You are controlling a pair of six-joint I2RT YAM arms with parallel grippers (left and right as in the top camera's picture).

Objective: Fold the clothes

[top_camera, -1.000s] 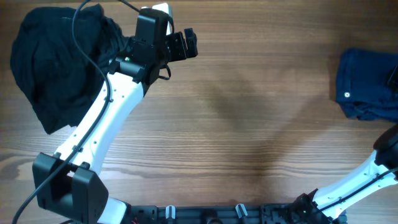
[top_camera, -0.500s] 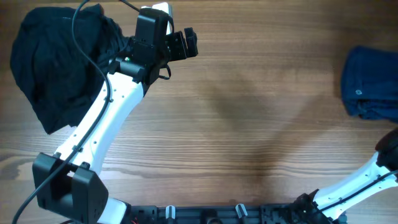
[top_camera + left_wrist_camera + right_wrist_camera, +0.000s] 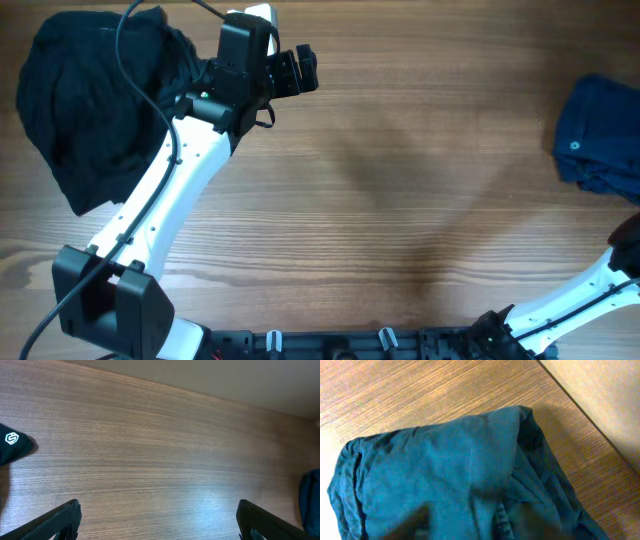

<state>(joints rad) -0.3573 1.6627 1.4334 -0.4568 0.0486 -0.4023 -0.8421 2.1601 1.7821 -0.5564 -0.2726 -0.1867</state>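
Left jaws gape fully, empty, over the wooden bench (image 3: 160, 435). Right jaws show blurred over the wrinkled navy-blue cotton shorts (image 3: 450, 470); I cannot tell whether they grip.

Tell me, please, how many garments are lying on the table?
2. A black heap lies far left; the navy shorts lie at the right edge, partly cut off in the overhead view. Others could lie out of frame.

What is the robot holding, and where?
The left jaws stand open over the table, holding nothing. The right jaws are blurred over the blue shorts; a grip cannot be told.
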